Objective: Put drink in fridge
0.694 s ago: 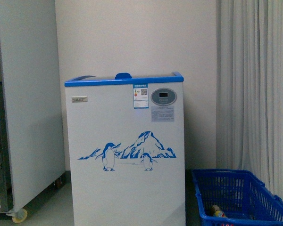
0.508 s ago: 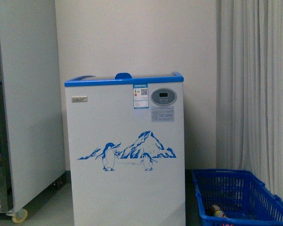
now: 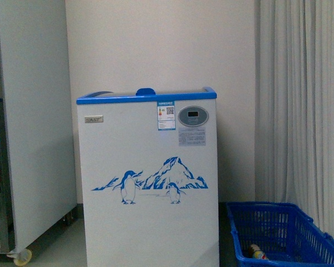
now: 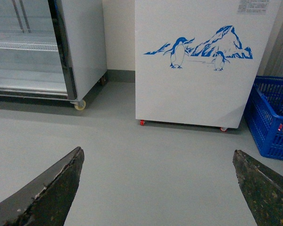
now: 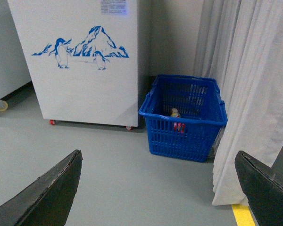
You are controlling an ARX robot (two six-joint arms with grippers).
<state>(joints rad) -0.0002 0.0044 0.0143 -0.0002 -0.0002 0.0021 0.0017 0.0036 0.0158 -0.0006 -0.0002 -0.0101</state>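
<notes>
Ahead, we see the fridge [image 3: 147, 183] beside the blue basket [image 3: 278, 223] holding the drink [image 3: 257, 252]; left end effector [image 4: 156, 151] and right end effector [image 5: 158, 153] gape empty.

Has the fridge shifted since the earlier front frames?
No. The fridge holds the same gap to the blue basket and the wall; everything in view sits slightly lower together.

A blue basket [image 3: 273, 225] stands on grey floor [image 5: 108, 165] beside white curtains [image 3: 300, 100], a tall wheeled cabinet [image 3: 33, 111] well apart.
</notes>
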